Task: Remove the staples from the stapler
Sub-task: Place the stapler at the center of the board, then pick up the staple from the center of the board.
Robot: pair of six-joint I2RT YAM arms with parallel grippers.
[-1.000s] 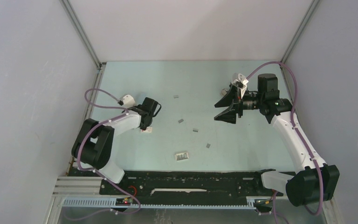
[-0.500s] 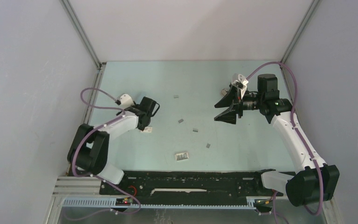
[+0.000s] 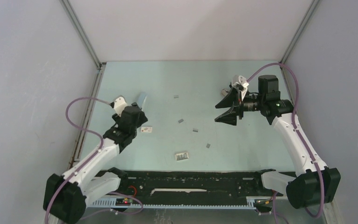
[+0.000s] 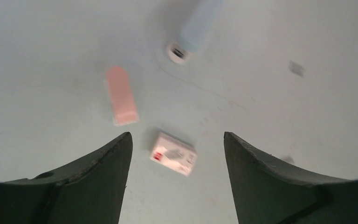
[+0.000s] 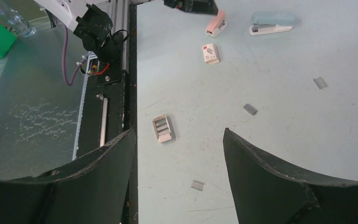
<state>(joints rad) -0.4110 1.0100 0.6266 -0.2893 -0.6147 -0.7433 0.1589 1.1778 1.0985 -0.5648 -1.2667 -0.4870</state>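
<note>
Robot lab cell: white panels (image 3: 28, 70), aluminium framing (image 3: 83, 35).

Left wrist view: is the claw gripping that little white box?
No, the little white box lies on the table below the left gripper, whose jaws stand open and apart from it.

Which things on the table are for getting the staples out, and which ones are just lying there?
For the job:
- blue stapler
- loose staples scattered on the table

Just lying about:
- small pink stapler, beside the blue stapler
- little white box
- open white tray
</note>
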